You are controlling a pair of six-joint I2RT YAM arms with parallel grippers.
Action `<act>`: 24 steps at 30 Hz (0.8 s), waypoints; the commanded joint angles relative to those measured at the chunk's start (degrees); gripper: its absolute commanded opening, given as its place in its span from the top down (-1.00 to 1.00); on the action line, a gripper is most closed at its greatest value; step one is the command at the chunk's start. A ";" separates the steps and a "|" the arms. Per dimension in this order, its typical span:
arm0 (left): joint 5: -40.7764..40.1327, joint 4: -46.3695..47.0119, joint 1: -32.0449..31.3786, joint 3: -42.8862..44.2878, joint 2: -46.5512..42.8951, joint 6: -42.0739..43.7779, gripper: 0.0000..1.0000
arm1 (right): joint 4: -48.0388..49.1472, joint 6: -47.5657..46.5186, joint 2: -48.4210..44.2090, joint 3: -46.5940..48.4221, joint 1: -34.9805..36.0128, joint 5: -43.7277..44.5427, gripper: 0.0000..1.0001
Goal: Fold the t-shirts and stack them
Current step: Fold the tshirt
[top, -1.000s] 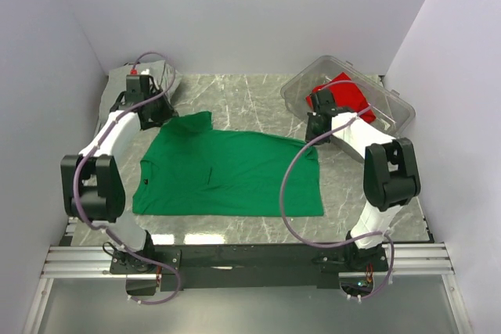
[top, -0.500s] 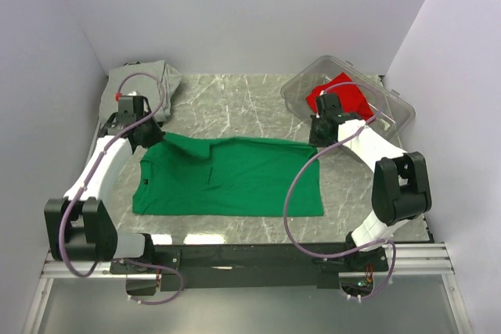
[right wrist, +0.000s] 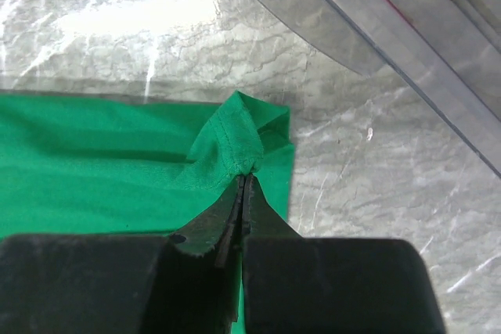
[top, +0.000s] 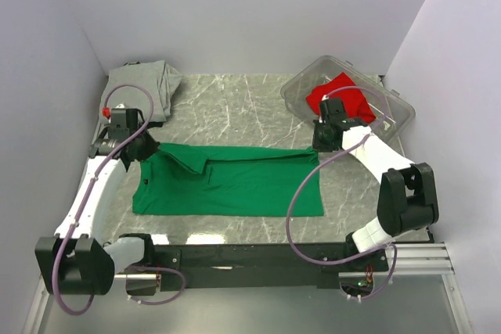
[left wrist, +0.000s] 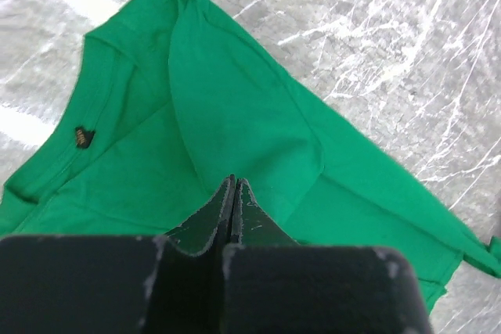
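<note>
The green t-shirt point(top: 235, 181) lies spread on the marble table, its far half folded toward me. My left gripper point(top: 143, 149) is shut on the green shirt's far left edge; in the left wrist view point(left wrist: 233, 183) the shut fingers pinch green cloth point(left wrist: 227, 107). My right gripper point(top: 319, 145) is shut on the shirt's far right corner, seen bunched at the fingertips in the right wrist view point(right wrist: 244, 177). The red t-shirt point(top: 338, 97) lies in the clear bin. The grey t-shirt point(top: 145, 84) lies folded at the far left corner.
The clear plastic bin point(top: 395, 115) stands at the far right, close behind my right gripper; its edge shows in the right wrist view point(right wrist: 376, 29). White walls close in the table on three sides.
Both grippers have pulled the green shirt's far edge toward me, folding the far half over the near half. The left arm moved toward me.
</note>
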 commanded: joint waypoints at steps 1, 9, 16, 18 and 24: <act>-3.44 -3.51 -0.06 0.19 -4.18 -3.25 0.99 | -0.75 -1.22 -4.15 -1.83 -0.53 0.32 1.00; -6.88 -7.31 -0.06 -0.16 -8.41 -7.12 0.99 | -1.45 -0.26 -6.00 -5.00 0.17 -0.65 1.00; -7.23 -9.51 -0.06 -1.21 -9.73 -8.71 0.99 | -2.51 1.24 -7.76 -7.37 1.66 0.58 1.00; -7.85 -10.29 -0.06 -1.47 -10.08 -9.32 0.99 | -3.12 1.33 -8.20 -7.81 2.28 0.67 0.97; -8.55 -11.18 -0.06 -1.74 -11.49 -9.59 0.99 | -7.95 3.61 -14.25 -9.31 5.53 3.56 -0.33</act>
